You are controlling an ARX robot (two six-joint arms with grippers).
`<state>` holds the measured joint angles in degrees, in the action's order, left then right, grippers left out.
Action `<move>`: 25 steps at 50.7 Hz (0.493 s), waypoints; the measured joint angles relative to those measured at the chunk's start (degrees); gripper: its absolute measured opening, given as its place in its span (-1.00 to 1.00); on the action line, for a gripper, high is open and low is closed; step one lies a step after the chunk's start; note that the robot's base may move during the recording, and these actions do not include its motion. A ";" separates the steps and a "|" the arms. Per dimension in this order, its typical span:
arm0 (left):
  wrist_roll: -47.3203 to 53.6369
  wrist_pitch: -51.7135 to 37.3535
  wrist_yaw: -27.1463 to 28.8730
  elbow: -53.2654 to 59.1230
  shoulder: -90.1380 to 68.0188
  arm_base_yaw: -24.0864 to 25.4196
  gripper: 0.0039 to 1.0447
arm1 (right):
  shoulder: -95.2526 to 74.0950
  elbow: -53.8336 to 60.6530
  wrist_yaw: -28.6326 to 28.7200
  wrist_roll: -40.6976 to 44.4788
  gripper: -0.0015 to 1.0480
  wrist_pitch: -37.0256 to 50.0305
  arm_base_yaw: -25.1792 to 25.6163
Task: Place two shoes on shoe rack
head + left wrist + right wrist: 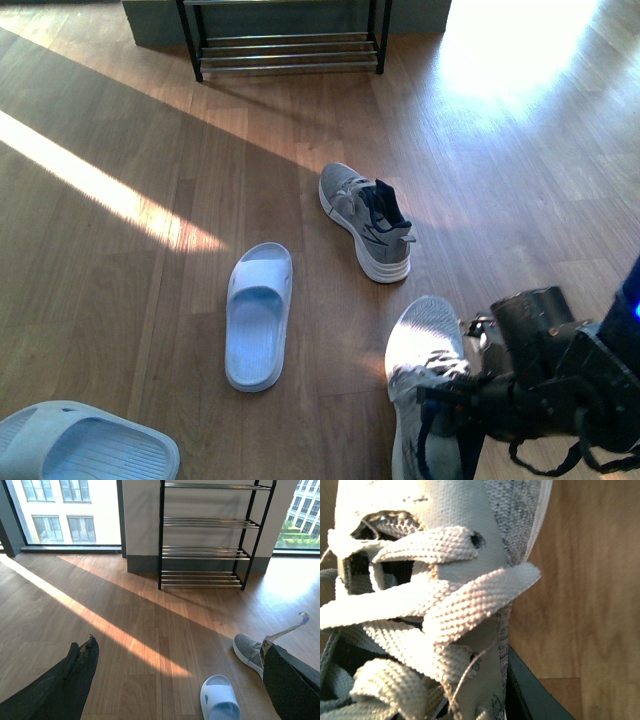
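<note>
The right gripper [462,398] is set against the nearest grey sneaker [425,345] on the floor [120,270]; whether it is clamped cannot be told. The left gripper [179,647] is spread wide and empty. A near slide [80,445], a farther slide [260,315] and a second sneaker [365,220] are seen beyond, well short of the shoe rack [285,48].

You had a wood plank floor [150,120] with a sunlight stripe [100,622] slanting across, and big windows [65,510] flanking a grey wall [141,522].
</note>
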<state>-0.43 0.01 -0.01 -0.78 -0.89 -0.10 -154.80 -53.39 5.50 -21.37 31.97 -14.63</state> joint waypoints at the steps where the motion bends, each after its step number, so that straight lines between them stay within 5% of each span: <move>1: 0.00 0.00 0.00 -0.02 0.00 0.00 0.83 | 0.50 0.20 0.04 0.07 -0.93 0.15 0.42; 14: 0.00 0.00 0.00 0.00 0.00 0.00 0.83 | 23.32 13.94 5.20 6.56 -0.93 4.68 10.08; 25: 0.00 0.00 0.00 -0.02 0.00 0.00 0.83 | 49.40 26.91 11.69 10.75 -0.93 -3.67 17.18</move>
<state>-0.43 0.01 -0.01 -0.80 -0.89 -0.10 -105.41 -26.48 17.19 -10.61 28.29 2.55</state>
